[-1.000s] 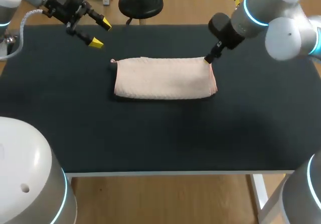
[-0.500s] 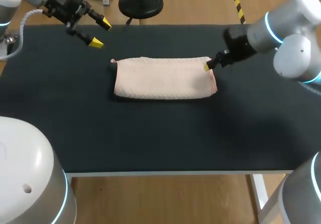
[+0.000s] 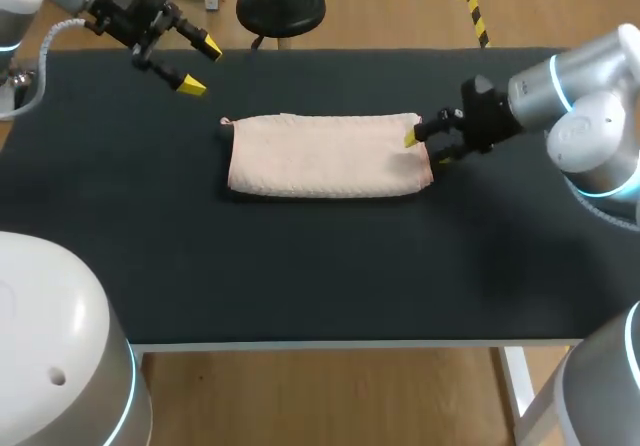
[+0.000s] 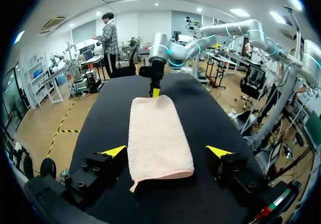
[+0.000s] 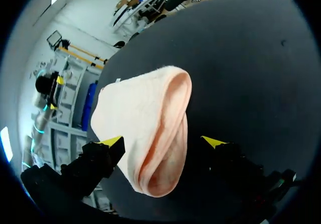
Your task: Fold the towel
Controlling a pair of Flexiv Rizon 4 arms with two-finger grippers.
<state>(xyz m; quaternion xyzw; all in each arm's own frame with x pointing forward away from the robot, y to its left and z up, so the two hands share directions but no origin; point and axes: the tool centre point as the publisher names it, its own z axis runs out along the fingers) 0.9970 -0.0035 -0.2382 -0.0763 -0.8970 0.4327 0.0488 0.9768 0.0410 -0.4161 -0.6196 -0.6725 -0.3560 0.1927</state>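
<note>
Pink towel [image 3: 325,156] lay flat on the black counter [image 3: 300,266], near the middle and slightly toward the far side. It was folded into a long rectangle, long side running left to right. A small tag or corner stuck out at its far left corner.

Left end effector [image 3: 198,66] hung over the counter's far left corner, well apart from the towel. Its fingers were spread wide with nothing between them. In the left wrist view the towel [image 4: 158,138] stretched away ahead of the spread yellow tips, with the other arm's end effector [image 4: 154,89] at its far end.

Right end effector [image 3: 428,148] sat low at the towel's right short edge, arm coming in from the right. Its fingers were parted on either side of that edge. In the right wrist view the towel's rounded folded end [image 5: 145,128] lay between the two yellow tips. There was a gap to one finger, so it was not clamped and had no hold on the towel.
</note>
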